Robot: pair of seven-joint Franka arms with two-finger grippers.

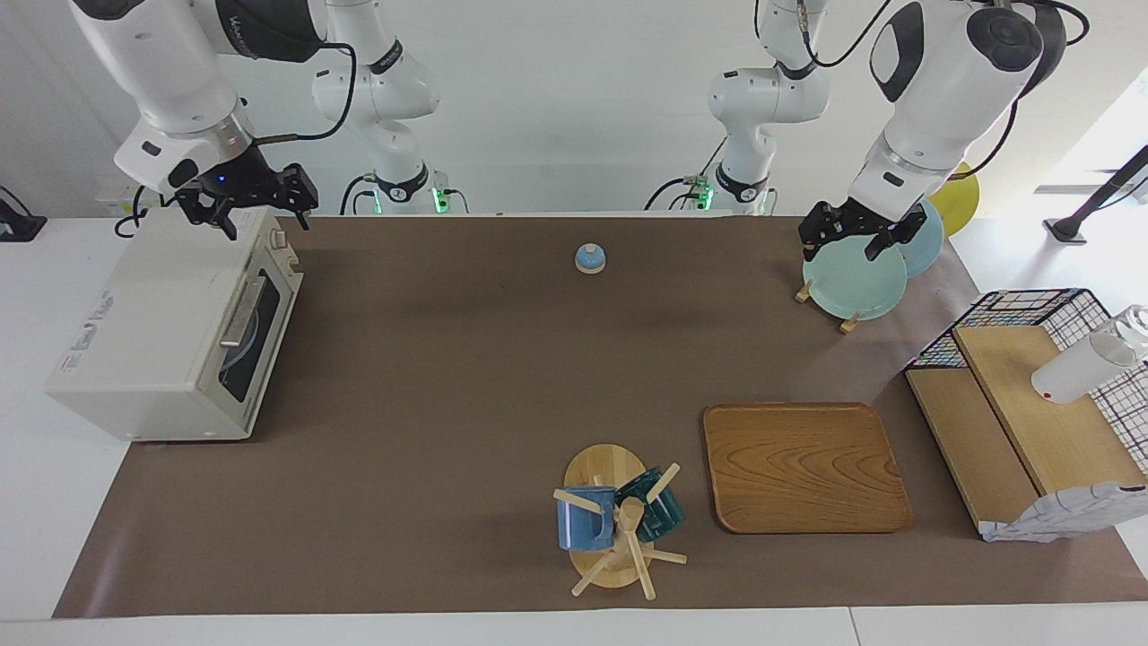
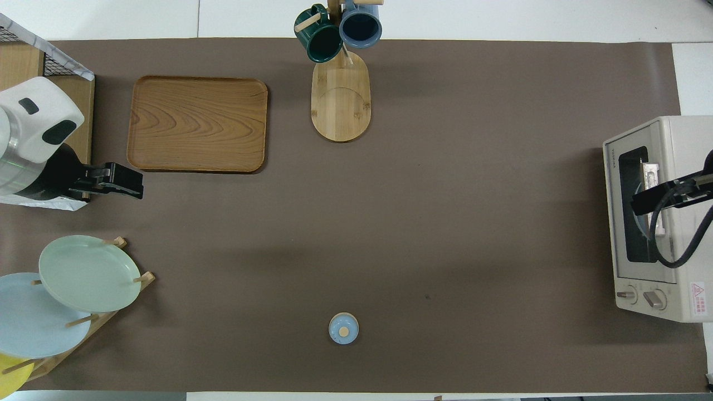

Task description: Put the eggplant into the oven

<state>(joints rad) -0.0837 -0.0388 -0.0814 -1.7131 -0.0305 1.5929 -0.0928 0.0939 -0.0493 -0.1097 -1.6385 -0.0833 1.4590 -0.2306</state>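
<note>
The oven (image 1: 175,332) is sitting at the right arm's end of the table (image 1: 448,377), on the edge of the brown mat, with its dark glass door shut and its metal bar handle (image 1: 240,311) lying across the front. The eggplant is not showing in either view; whether it is lying inside the oven cannot be told through the dark glass, where only a pale curved shape is showing. The right gripper (image 1: 248,208) is hanging in the air over the front edge of the oven, about midway along it, touching nothing, with its fingers spread apart and nothing between them. The left gripper (image 1: 861,235) is hovering farther from the robots than the pale green plate (image 1: 852,283) that is leaning in the wooden plate rack (image 2: 83,328) at the left arm's end of the table; its fingers are also standing apart and carrying nothing. A small blue bell (image 1: 590,258) is resting on the mat between the two arms. Farther from the robots, a wooden tray (image 1: 803,467) is lying beside a mug tree (image 1: 619,529) that is carrying a blue mug (image 1: 585,523) and a dark green mug (image 1: 657,507).
</note>
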